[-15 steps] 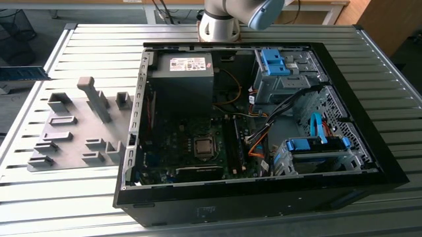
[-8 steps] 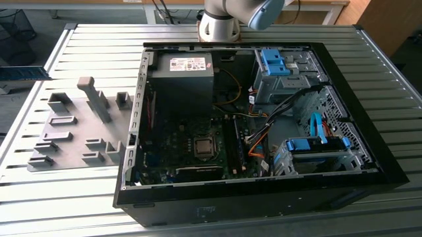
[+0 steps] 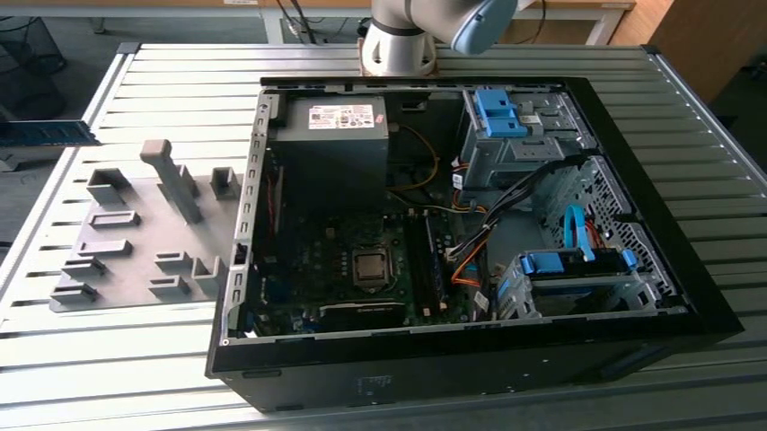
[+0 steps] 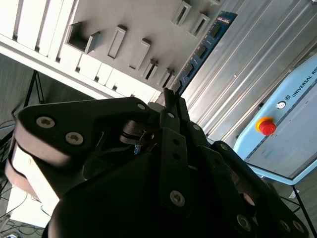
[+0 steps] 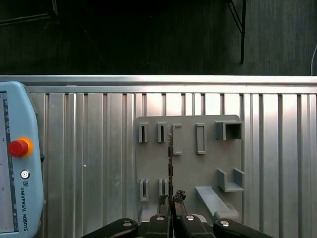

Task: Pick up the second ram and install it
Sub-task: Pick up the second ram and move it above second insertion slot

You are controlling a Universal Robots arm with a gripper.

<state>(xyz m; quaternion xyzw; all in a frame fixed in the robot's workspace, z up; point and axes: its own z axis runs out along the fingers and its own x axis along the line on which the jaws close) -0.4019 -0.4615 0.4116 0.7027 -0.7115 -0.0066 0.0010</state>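
You have the gripper (image 5: 172, 199) clamped on the second ram (image 5: 170, 158). In the first wrist view the 2 fingertips (image 5: 164, 200) pinch the stick from either side, and you see it edge-on, a thin line running out past them. In the second wrist view the gripper (image 4: 171, 99) shows its black linkages up close. The second ram (image 4: 204, 45) pokes out beyond the tips, its blue-green face and black chips visible.

Behind the stick in both wrist views is the grey holder tray (image 5: 198, 168) (image 4: 124, 15) with its raised slot blocks (you can't tell from these 2 views whether the stick touches it). The tray lies on the slatted metal table (image 5: 89, 148) (image 4: 257, 49). A pale blue teach pendant (image 5: 20, 198) (image 4: 292, 124) with 1 red button (image 5: 17, 147) (image 4: 266, 127) is off to one side of the tray.

In the exterior view the second ram (image 3: 48, 133) is at the exterior view's left edge, beyond the holder tray (image 3: 132, 260) and apart from it. It is well apart from the open computer case (image 3: 671, 296), which lies on the table (image 3: 120, 359) at the exterior view's right of the tray. Farthest back, the arm (image 3: 401, 40) stands behind the case.
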